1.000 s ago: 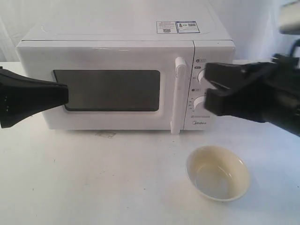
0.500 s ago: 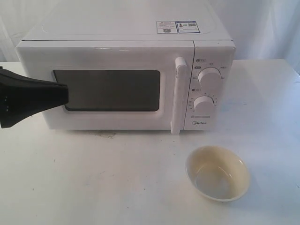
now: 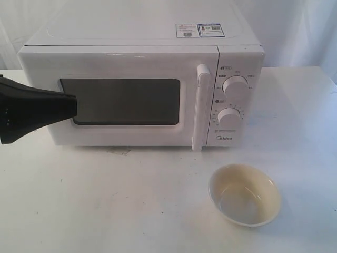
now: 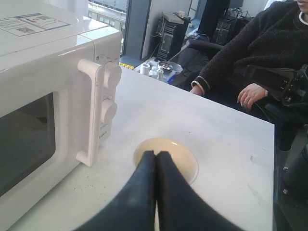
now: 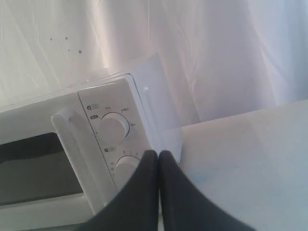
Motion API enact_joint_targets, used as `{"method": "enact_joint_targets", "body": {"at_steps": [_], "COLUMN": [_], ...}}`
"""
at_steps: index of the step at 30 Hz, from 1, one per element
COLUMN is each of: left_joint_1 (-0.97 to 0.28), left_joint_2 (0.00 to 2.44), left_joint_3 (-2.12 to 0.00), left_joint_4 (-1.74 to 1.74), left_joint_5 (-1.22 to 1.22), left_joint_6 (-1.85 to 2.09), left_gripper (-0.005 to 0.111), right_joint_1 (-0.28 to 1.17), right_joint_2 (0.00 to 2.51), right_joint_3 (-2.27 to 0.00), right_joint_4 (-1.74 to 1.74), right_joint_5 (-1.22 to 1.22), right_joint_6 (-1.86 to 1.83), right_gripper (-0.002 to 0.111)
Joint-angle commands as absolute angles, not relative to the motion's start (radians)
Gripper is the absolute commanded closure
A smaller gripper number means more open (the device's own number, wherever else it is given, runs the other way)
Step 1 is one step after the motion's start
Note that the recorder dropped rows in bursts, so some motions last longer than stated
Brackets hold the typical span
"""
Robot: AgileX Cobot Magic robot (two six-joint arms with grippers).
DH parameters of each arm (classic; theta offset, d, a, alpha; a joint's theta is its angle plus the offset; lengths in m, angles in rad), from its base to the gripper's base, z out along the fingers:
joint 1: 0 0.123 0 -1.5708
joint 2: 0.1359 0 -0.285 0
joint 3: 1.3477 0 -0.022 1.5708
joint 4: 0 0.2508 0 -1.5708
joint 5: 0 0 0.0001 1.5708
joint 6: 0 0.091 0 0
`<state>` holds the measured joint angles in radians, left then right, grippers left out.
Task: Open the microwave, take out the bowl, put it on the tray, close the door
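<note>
The white microwave (image 3: 142, 89) stands at the back of the table with its door (image 3: 118, 100) shut and its bar handle (image 3: 200, 108) upright. The cream bowl (image 3: 243, 194) sits empty on the bare table in front of the knobs; it also shows as the bowl (image 4: 180, 156) in the left wrist view. No tray is in view. My left gripper (image 3: 73, 105) hangs at the left, level with the door window, shut on nothing; in its own view the left gripper (image 4: 156, 155) points toward the bowl. My right gripper (image 5: 158, 154) is shut and empty, off to the microwave's (image 5: 110, 144) knob side and outside the exterior view.
The white table (image 3: 105, 211) spreads in front of the microwave. White curtains hang behind. In the left wrist view a seated person (image 4: 250, 53) in a dark sweater and computer gear sit beyond the table's far edge (image 4: 231, 108).
The right arm, which stood in front of the knob panel a second ago, has drawn away out of the exterior view. The left gripper, bowl and door have stayed put.
</note>
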<state>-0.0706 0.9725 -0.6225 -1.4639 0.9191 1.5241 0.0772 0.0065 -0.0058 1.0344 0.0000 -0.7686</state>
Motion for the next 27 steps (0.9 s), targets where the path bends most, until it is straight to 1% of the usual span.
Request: {"method": "enact_joint_targets", "body": {"at_steps": [1, 8, 11, 15, 18, 20, 27], "left_joint_1": [-0.072, -0.072, -0.072, -0.072, -0.072, -0.072, -0.072], "left_joint_2": [0.966, 0.966, 0.966, 0.966, 0.966, 0.966, 0.966], "left_joint_3": [-0.617, -0.617, -0.617, -0.617, -0.617, -0.617, -0.617], "left_joint_4": [-1.48, -1.477, -1.476, -1.476, -1.476, -1.476, -1.476], "left_joint_5": [0.931, 0.931, 0.931, 0.931, 0.931, 0.931, 0.931], "left_joint_6": [1.525, 1.525, 1.525, 1.525, 1.525, 1.525, 1.525], "left_gripper": [0.107, 0.107, 0.107, 0.107, 0.107, 0.107, 0.107], "right_joint_1": [0.069, 0.069, 0.069, 0.069, 0.069, 0.069, 0.069], "right_joint_2": [0.0, 0.0, 0.0, 0.0, 0.0, 0.0, 0.0], "right_joint_3": [0.0, 0.0, 0.0, 0.0, 0.0, 0.0, 0.0], "right_joint_4": [1.029, 1.013, 0.757, 0.325, 0.104, 0.019, -0.011], "right_joint_5": [0.045, 0.11, 0.149, 0.246, 0.315, 0.351, 0.347], "right_joint_6": [-0.782, -0.782, -0.679, -0.251, -0.006, 0.063, 0.065], "right_gripper": [0.108, 0.108, 0.108, 0.108, 0.108, 0.108, 0.108]}}
